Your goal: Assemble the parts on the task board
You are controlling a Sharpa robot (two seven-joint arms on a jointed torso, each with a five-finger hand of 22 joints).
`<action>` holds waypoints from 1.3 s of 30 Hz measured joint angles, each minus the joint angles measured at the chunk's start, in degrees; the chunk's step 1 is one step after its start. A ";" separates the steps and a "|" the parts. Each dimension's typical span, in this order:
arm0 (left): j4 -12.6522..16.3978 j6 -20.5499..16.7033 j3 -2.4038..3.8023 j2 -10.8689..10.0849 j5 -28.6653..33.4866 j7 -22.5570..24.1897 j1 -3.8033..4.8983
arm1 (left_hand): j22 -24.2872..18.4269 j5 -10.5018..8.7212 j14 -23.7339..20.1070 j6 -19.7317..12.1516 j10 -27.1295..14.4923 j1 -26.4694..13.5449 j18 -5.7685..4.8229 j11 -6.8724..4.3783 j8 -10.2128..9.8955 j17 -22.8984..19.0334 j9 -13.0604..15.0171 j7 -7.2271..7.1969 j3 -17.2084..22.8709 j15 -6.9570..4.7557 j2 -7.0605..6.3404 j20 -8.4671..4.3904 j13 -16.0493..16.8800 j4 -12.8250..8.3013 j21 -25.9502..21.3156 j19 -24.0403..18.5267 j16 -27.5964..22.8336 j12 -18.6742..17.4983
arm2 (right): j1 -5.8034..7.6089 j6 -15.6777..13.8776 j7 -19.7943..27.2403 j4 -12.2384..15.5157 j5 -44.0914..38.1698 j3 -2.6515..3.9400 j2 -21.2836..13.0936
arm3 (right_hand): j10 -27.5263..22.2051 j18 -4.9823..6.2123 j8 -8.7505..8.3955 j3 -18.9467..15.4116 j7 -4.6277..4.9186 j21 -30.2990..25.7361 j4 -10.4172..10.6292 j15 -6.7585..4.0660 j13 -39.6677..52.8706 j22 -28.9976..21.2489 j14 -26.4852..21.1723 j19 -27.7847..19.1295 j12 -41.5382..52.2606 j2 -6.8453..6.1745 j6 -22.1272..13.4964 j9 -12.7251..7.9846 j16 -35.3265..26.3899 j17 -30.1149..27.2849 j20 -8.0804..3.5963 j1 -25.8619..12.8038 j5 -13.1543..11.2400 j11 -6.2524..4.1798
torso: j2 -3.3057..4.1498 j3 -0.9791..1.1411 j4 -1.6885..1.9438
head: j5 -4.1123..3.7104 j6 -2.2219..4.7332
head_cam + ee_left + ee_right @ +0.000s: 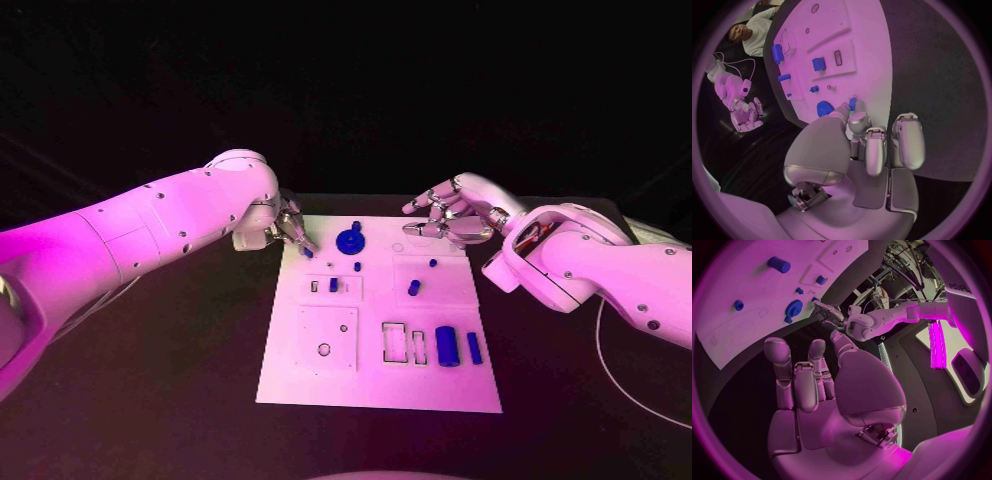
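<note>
Several small blue parts sit on the white task board (382, 315), which lies flat in the middle of the black table (173, 400); a round blue gear-like part (351, 241) stands near the board's far edge, with a tiny blue piece (358, 266) just in front of it; a short blue peg (414, 287) and a smaller one (433, 263) lie in the right-hand panel; a blue block (333, 285) sits in a slot on the left panel; a blue cylinder (447, 346) and a narrower blue bar (475, 347) lie side by side near the board's right edge, beside two empty rectangular recesses (394, 341); the left hand (278, 228) is at the board's far left corner, its fingertips (852, 106) down at the board next to the gear-like part, and a small blue piece shows at their tips, though I cannot tell whether it is pinched or merely touched; the right hand (450, 215) hovers over the board's far right corner, fingers (779, 357) spread and loosely extended, holding nothing; both white arms reach in from the sides, the left arm (130, 240) from the left, the right arm (591, 265) from the right.
</note>
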 measured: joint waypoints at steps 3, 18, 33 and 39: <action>0.10 0.06 -0.03 -0.17 0.00 0.02 -0.04 | 0.00 0.97 0.00 -0.37 -0.09 0.71 0.00 0.10 0.53 0.00 0.00 0.37 2.75 0.00 -1.19 0.00 -0.52 2.74 0.00 0.00 0.00 -0.46 | 0.00 0.04 0.02 -0.02 0.04 0.00 0.03 | 0.00 0.00 0.00 0.19 0.00 0.00 0.19 0.00 0.06 0.00 0.00 0.00 0.16 0.31 0.00 0.00 0.00 0.00 0.00 0.31 0.81 0.00 | 0.01 0.01 -0.01 | 0.00 -0.02; 6.95 -3.14 -0.18 -4.88 4.36 0.01 -0.31 | 0.04 4.73 -0.03 -0.35 1.16 -8.56 -0.01 -0.10 4.70 0.00 2.33 0.40 19.16 0.25 -8.41 0.00 -0.44 -0.09 0.00 0.00 0.00 -0.20 | 0.00 0.13 0.39 -0.03 0.51 -0.02 -0.03 | 0.00 0.00 0.23 0.40 0.00 -0.21 0.40 0.00 -0.21 -0.09 0.00 0.00 0.22 0.30 0.00 0.00 -0.22 -0.01 0.00 0.31 3.10 0.00 | -0.10 0.05 0.23 | 0.12 0.00; 18.95 -10.76 -0.34 -11.97 6.36 1.22 -2.91 | 0.03 5.77 -0.03 -0.34 1.63 -9.46 0.00 -0.16 5.28 0.04 2.71 0.41 20.18 0.25 -9.31 0.00 -0.14 -1.03 0.22 0.00 0.00 0.35 | -0.01 0.22 0.60 -0.10 0.81 -0.18 -0.36 | 0.00 0.00 0.23 0.40 0.00 -0.21 0.40 0.00 -0.28 -0.14 0.00 0.00 0.22 0.30 0.00 0.00 -0.22 -0.01 0.00 0.31 3.44 0.00 | -0.15 0.04 0.46 | 0.04 -0.42; 20.34 -11.43 -0.45 -12.78 4.53 2.04 -4.32 | 0.03 5.78 -0.03 -0.03 1.63 -9.54 0.00 -0.16 5.27 0.03 2.71 0.29 20.24 0.25 -9.40 0.00 -0.14 -1.09 0.22 0.00 0.00 0.35 | -0.04 0.27 0.63 -0.12 0.86 -0.22 -0.37 | 0.00 0.00 0.23 0.40 0.00 -0.21 0.40 0.00 -0.42 -0.20 0.00 0.00 0.22 0.30 0.00 0.00 -0.22 0.04 0.00 0.30 3.68 0.00 | -0.21 -0.08 0.60 | 0.04 -0.55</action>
